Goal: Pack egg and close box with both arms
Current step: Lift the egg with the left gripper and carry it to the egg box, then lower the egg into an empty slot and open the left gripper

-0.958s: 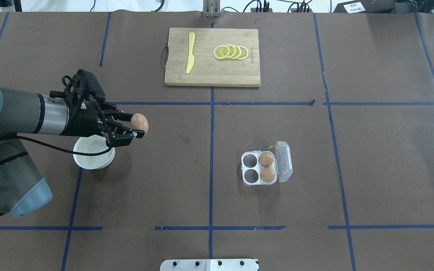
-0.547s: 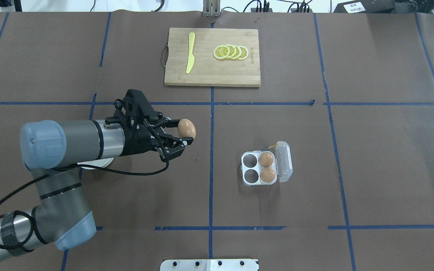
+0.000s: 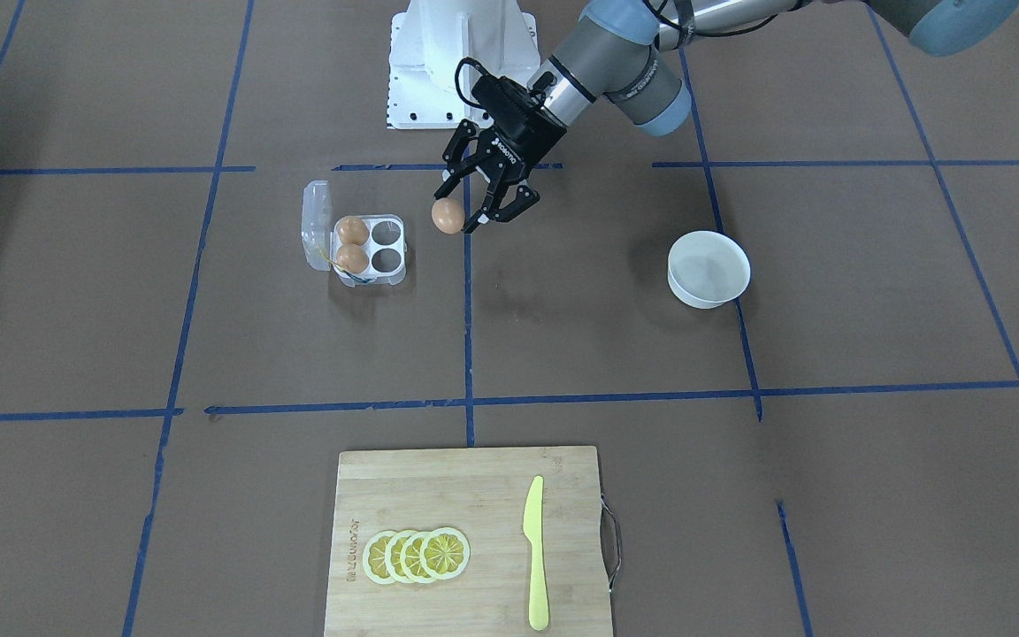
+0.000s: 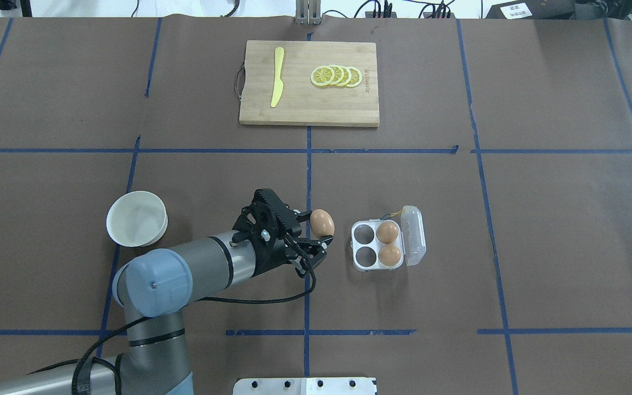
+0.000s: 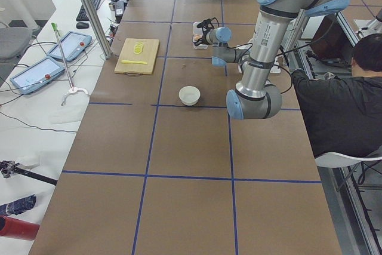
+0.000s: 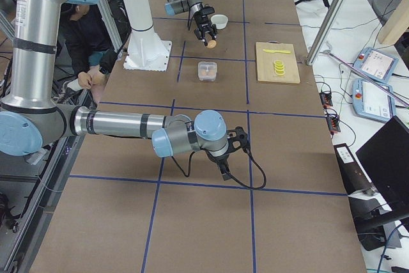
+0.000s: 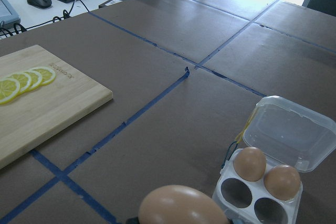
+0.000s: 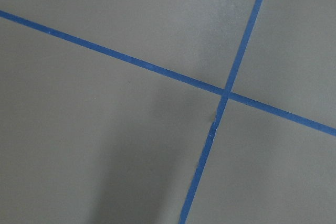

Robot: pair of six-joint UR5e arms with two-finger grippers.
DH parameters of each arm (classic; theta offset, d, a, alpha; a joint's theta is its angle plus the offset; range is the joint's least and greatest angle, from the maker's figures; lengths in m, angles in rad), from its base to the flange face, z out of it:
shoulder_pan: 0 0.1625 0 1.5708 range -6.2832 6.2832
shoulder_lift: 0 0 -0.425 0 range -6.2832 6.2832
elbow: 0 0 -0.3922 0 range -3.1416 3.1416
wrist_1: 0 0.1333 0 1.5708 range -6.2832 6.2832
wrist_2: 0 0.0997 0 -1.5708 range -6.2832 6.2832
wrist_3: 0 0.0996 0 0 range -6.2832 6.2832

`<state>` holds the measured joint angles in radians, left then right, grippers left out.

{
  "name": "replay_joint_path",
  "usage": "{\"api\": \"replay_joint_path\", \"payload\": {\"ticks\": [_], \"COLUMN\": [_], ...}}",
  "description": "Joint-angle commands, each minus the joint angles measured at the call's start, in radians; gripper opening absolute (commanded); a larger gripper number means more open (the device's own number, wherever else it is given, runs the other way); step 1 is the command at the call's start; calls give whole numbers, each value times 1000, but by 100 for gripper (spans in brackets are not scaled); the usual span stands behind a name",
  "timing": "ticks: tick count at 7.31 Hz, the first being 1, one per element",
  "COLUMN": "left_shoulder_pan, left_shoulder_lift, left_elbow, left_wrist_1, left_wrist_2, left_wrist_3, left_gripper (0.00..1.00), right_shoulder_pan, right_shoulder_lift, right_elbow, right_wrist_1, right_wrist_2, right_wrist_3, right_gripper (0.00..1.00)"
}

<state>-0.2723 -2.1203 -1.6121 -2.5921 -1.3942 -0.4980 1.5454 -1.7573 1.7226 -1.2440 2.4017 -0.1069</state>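
1. Table [image 4: 541, 230], brown, gridded with blue tape [image 4: 308, 181]; the right wrist view shows nothing else.
2. Left arm [image 4: 195, 269], extended over the table's near half; its base is cut off in the overhead view.
3. Right arm [image 6: 121, 124], visible only in the right-side view; right gripper [image 6: 223, 165] is spread open.
4. Cutting board [image 4: 299, 104], bearing knife [image 4: 277, 77] and lemon slices [image 4: 337, 75].
5. Bowl [image 4: 136, 219], white.
6. Box [image 4: 364, 235], lid [image 4: 413, 235] swung open; two eggs [image 4: 387, 232] fill the hinge-side cells.
7. Left gripper [image 3: 463, 212], pinching the egg [image 4: 322, 222] clear of the table, just beside the box's vacant cells; the left wrist view cuts off the egg's underside.
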Motion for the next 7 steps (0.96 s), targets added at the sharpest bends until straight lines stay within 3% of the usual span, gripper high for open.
{"api": "replay_joint_path", "payload": {"ticks": [1,5,7], "left_shoulder_pan": [30,33,39], "left_shoulder_lift": [-87,-194,-188], "left_elbow": [99,214,207], "left_wrist_1": [-2,-2,-2], "left_wrist_2": [35,35,32], "left_wrist_3": [7,9,67], "left_gripper": [31,31,32], "right_shoulder_pan": [8,41,53], "right_shoulder_lift": [-1,-2,-10], "right_elbow": [0,-8,-8], "right_wrist_1": [0,-2,0], "right_wrist_2": [-1,-3,-1], "right_wrist_3": [29,29,27], "right_gripper": [100,100,100]}}
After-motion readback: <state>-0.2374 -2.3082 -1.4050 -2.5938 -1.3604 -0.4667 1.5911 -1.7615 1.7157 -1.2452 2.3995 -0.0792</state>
